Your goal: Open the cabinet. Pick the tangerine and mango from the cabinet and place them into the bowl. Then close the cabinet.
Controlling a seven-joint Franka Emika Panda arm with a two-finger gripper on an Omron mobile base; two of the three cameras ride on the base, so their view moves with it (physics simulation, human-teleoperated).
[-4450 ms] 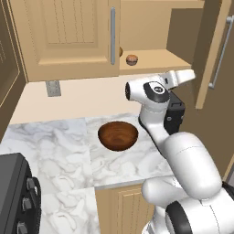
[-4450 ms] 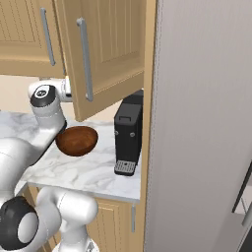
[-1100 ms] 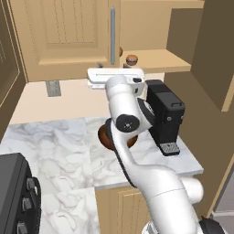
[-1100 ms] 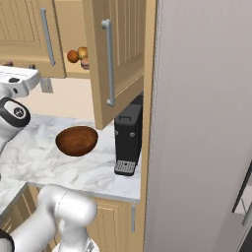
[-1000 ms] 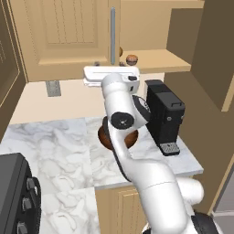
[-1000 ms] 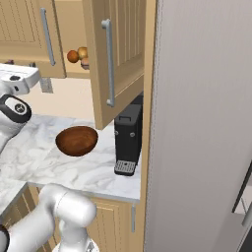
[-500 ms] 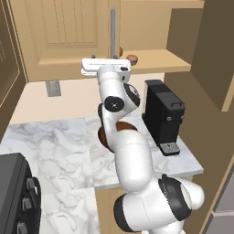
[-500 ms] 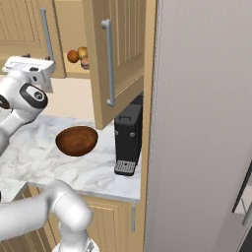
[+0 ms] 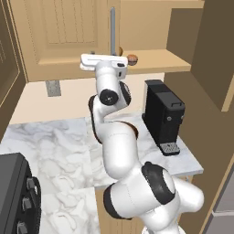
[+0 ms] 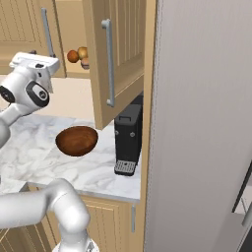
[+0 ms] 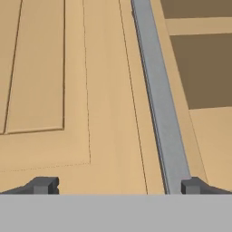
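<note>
The cabinet [image 9: 59, 36] has its left door shut and its right door [image 10: 128, 49] swung wide open. On its shelf lie the orange tangerine [image 10: 73, 55] and, beside it, the yellowish mango [image 10: 82, 51]. My gripper [image 9: 106, 57] is raised in front of the shut left door, just under its silver bar handle [image 9: 112, 25]. The hand view has the gripper [image 11: 118, 186] open and holding nothing, close to the door panel [image 11: 104, 90], with the handle [image 11: 158, 113] by the right fingertip [image 11: 192, 186]. The brown bowl [image 10: 76, 140] sits on the counter, with nothing in it.
A black coffee machine [image 10: 129, 140] stands on the marble counter [image 10: 29, 157] right of the bowl, under the open door. A small brown item [image 9: 132, 58] sits on the shelf near the fruit. A stove [image 9: 13, 196] is at the lower left. A tall grey panel [image 10: 202, 123] closes off the right.
The arm has lifted the hand and swung it left, up to the shut left door. The jaws stayed open. The right door was open throughout the last second.
</note>
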